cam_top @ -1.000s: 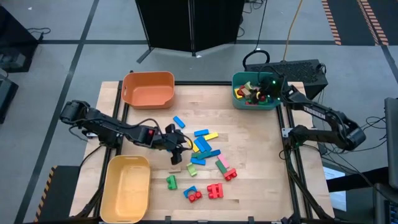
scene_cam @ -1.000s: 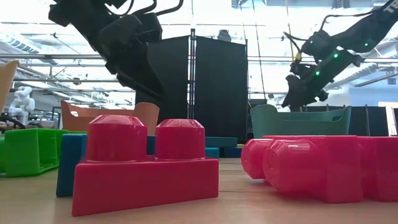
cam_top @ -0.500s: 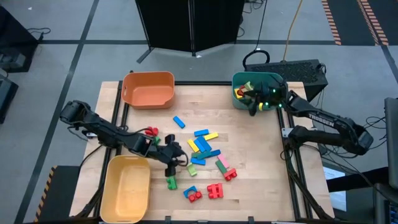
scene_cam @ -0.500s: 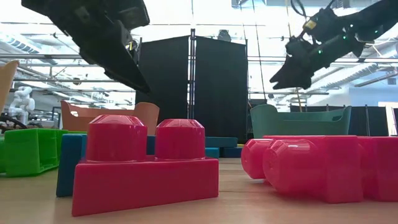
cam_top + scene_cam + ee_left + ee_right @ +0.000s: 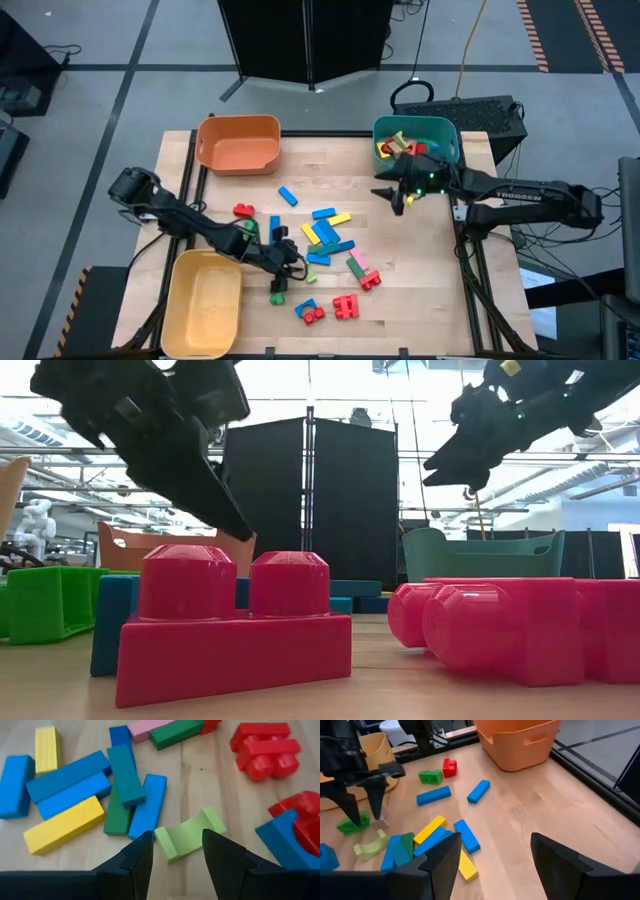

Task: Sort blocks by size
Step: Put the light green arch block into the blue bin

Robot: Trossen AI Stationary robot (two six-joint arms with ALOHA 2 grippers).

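Three plastic bins stand on the pale wooden table (image 5: 420,290), largest things first: an orange bin (image 5: 238,144) at the far left, a yellow bin (image 5: 201,303) at the near left corner, and a teal bin (image 5: 415,146) at the far right that already has several mixed blocks in it. Behind the table rises a black folding screen (image 5: 305,40), and a black box (image 5: 480,112) sits just beside the teal bin. Most of the loose blocks lie in the middle of the table: a crossed heap of blue, yellow and green flat wooden bars (image 5: 85,795), a lone blue bar (image 5: 288,196) apart toward the orange bin, a pink and green bar pair (image 5: 357,266), two red studded plastic bricks (image 5: 347,306), and a blue piece with a red one on it (image 5: 309,312). The left gripper (image 5: 175,852) hangs low at the near edge of the heap, its fingers partly apart and empty, framing a light green little arch (image 5: 189,833) that lies flat on the wood; the green bar and a blue bar press close beside it. A green studded brick (image 5: 277,293) lies just near that gripper. The right gripper (image 5: 387,192) hovers over bare table in front of the teal bin, fingers spread and carrying nothing.
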